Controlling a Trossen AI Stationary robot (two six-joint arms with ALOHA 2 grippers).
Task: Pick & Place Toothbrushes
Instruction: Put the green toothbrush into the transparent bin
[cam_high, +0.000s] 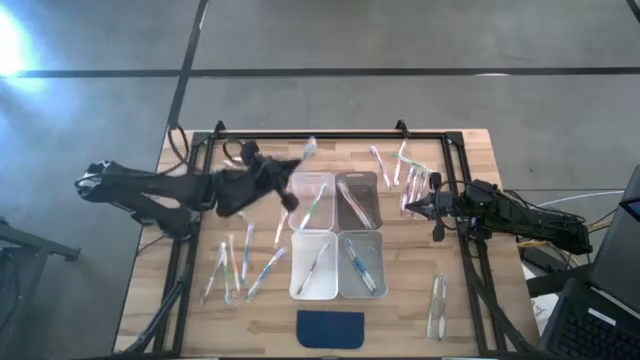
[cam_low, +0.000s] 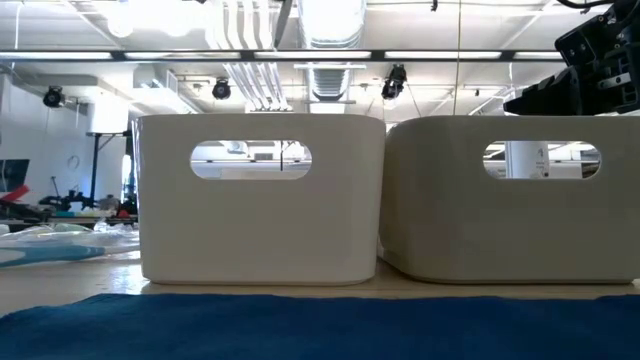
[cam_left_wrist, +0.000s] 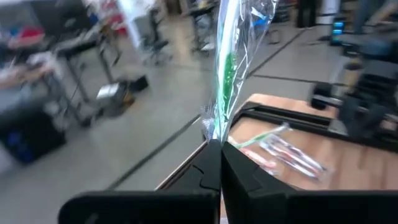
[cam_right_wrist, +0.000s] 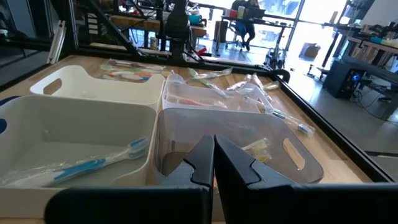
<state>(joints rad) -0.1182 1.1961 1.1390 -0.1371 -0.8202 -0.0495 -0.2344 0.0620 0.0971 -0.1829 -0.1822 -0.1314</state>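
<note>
Nearest the left wrist camera, a wrapped green brush (cam_left_wrist: 227, 74) stands pinched between the left gripper's (cam_left_wrist: 220, 144) closed fingers, held by its lower end so that most of its length sticks up free, which should let it drop cleanly once the jaws part. From above, that left gripper (cam_high: 291, 172) hangs over the far-left bin (cam_high: 312, 200) with the brush's pale tip (cam_high: 310, 148) pointing away past the bin's far edge; I judge the arm is mid-carry, bringing this one in to join the brush already lying there. Four bins sit in a tight block at the table's middle, presumably so either arm can reach them: the near-right bin (cam_high: 361, 265) holds a blue brush (cam_right_wrist: 93, 163), the near-left bin (cam_high: 314, 265) holds one pale brush, and the far-right bin (cam_right_wrist: 242, 140) (the clear smoky one) holds a few. Loose brushes (cam_high: 235, 265) lie scattered on the wood on the left, another cluster (cam_high: 405, 170) on the far right, and a pair (cam_high: 436, 303) near the front right, each pile on the side of the arm that would fetch it. Right gripper (cam_high: 437, 207) waits beside the far-right bin with its jaws shut on nothing. Front and centre lies a dark blue pad (cam_high: 331, 328).
</note>
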